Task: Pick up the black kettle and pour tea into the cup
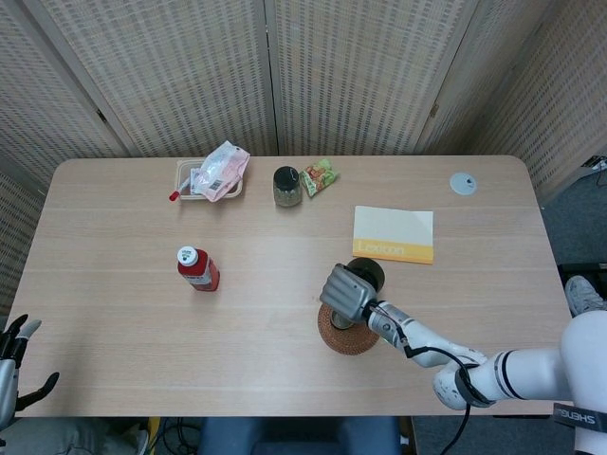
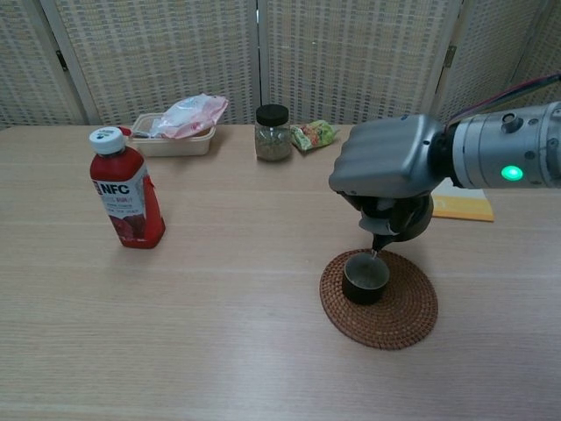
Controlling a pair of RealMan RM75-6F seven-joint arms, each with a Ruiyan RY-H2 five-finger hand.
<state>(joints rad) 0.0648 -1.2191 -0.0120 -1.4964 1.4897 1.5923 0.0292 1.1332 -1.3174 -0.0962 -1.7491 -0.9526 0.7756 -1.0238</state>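
Observation:
My right hand (image 2: 386, 168) (image 1: 345, 292) grips the black kettle (image 2: 405, 223) (image 1: 369, 272), which is lifted off the table and tilted. Its spout points down right above the small dark cup (image 2: 365, 277). The cup stands on a round woven coaster (image 2: 380, 301) (image 1: 343, 334). In the head view my hand partly hides the cup. My left hand (image 1: 13, 346) hangs off the table's near left corner, fingers spread, holding nothing.
A red NFC bottle (image 2: 125, 200) (image 1: 197, 269) stands at the left. Along the far edge lie a food tray with a pink bag (image 1: 214, 173), a dark-lidded jar (image 2: 273, 132) and a snack packet (image 1: 320, 175). A yellow booklet (image 1: 394, 234) lies behind the kettle; a small white disc (image 1: 463, 184) sits far right.

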